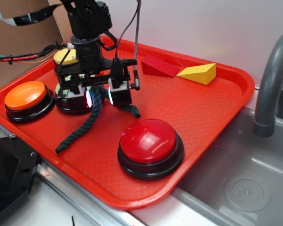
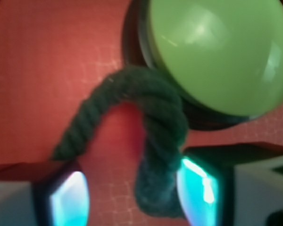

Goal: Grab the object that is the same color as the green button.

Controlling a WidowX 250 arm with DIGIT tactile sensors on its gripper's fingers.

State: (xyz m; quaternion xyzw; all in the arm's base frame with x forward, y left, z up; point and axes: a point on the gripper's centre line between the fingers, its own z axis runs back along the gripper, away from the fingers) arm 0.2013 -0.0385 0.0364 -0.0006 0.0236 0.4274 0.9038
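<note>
Red button (image 1: 151, 146): nearest the exterior lens, at about 5 o'clock on the tray (image 1: 212, 117); well apart from the work, no threat.
Rope (image 1: 80, 132): dark green, twisted, limp; the tail runs out toward 7 o'clock, the middle rises under the gripper, a short stub shows at 4 o'clock of it.
Rope, wrist view (image 2: 160, 141): bends in an arch, one limb between the fingers, lying against the right pad (image 2: 198, 181); the other limb ends at the left pad's outer corner.
Gripper (image 1: 100, 96): spread wide, low over the tray, straddling the rope, not clenched on anything.
Risk, off-centre: rope hugs one pad, so closing may roll it sideways or pinch only an edge.
Risk, limp load: a grip near the bend may let the long tail drag or slip on lifting.
Green button (image 2: 217, 52): touching the rope's bend, at 12 to 1 o'clock of the fingers in the wrist view.
Risk, crowding: any forward drift may knock or press it.
Orange button (image 1: 26, 96): 9 o'clock, clear.
Yellow button (image 1: 65, 56): behind the arm, partly hidden.
Red wedge (image 1: 159, 66), yellow wedge (image 1: 198, 73): far rim, 1 o'clock, wrong colours.
</note>
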